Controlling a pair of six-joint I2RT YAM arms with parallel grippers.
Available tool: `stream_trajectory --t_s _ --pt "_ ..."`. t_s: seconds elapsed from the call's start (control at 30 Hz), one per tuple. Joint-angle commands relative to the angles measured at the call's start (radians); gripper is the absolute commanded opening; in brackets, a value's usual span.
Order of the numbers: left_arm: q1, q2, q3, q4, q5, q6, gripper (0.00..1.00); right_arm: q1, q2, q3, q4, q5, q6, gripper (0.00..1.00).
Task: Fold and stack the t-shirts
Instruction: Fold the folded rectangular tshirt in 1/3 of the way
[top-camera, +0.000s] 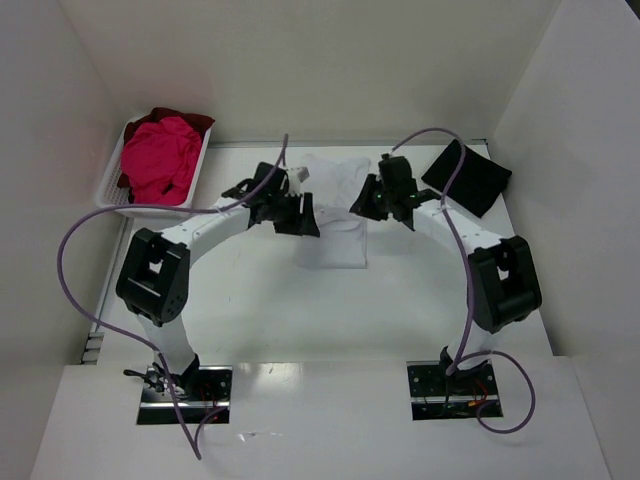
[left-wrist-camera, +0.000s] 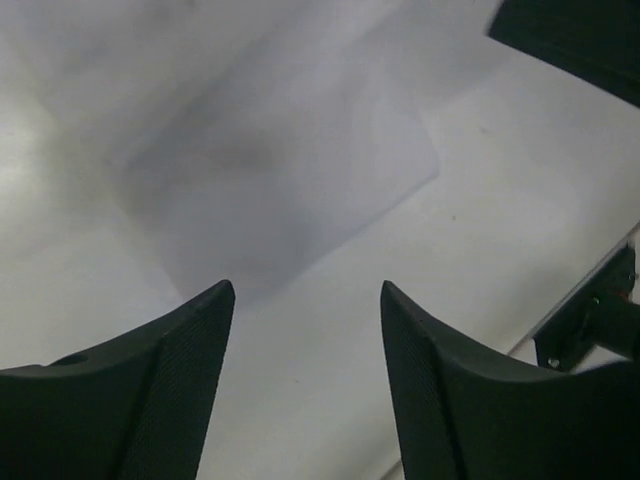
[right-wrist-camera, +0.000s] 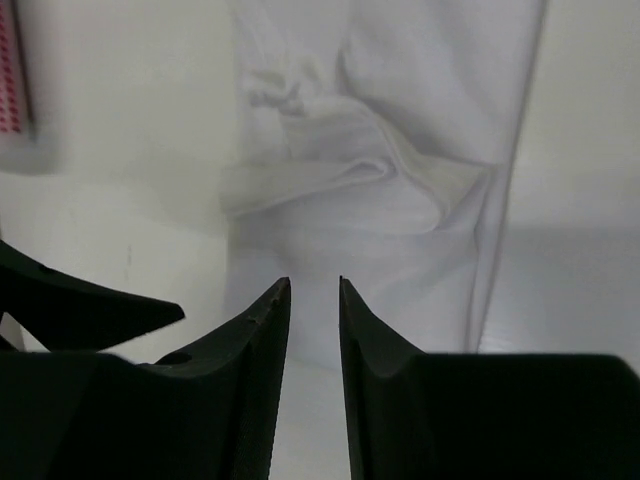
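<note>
Closest in, at the bottom of each wrist view, are the black claws. The left gripper (left-wrist-camera: 305, 290) has its jaws spread wide with nothing between them; beyond the gap lie the bare table (left-wrist-camera: 500, 250) and a corner of the white t-shirt (left-wrist-camera: 280, 190). The right gripper (right-wrist-camera: 313, 282) has its jaws drawn narrow, with only a thin slit between the tips, and they clamp nothing. Cloth shows beyond the slit, not in it.

From above, the white t-shirt lies flat a little toward 12 o'clock from the table's centre, folded into a long strip running from 12 to 6 o'clock. In the right wrist view a rumpled bunch of cloth sits on its top layer. The left gripper hangs at the strip's 9 o'clock edge and the right gripper at its 3 o'clock edge, both pointing inward over the cloth. Whether either touches it, I cannot tell.

The black t-shirt (top-camera: 467, 177) lies at 2 o'clock, folded into a flat square, set askew and well apart from the white one. At 10 o'clock stands a white slatted basket (top-camera: 112, 195). The bright pink t-shirt (top-camera: 160, 160) is heaped inside it, and the dark red t-shirt (top-camera: 190, 118) shows behind the pink one at the basket's far end.
</note>
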Motion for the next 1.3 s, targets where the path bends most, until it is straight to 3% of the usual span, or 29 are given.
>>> stream_trajectory --t_s 0.0,0.23,0.57,1.27 --pt "-0.050 0.017 -0.063 0.041 0.016 -0.030 0.69 0.058 0.054 -0.029 -0.019 0.040 -0.029 0.33" --pt "-0.070 0.138 -0.025 0.030 -0.062 -0.030 0.74 0.058 0.135 -0.052 0.003 0.072 -0.038 0.34" --pt "-0.070 0.249 0.095 0.030 -0.141 -0.030 0.75 0.058 0.244 0.039 -0.006 0.126 -0.056 0.34" --pt "-0.004 0.447 0.436 0.016 -0.273 -0.012 0.79 -0.004 0.440 0.378 -0.015 0.154 -0.066 0.36"
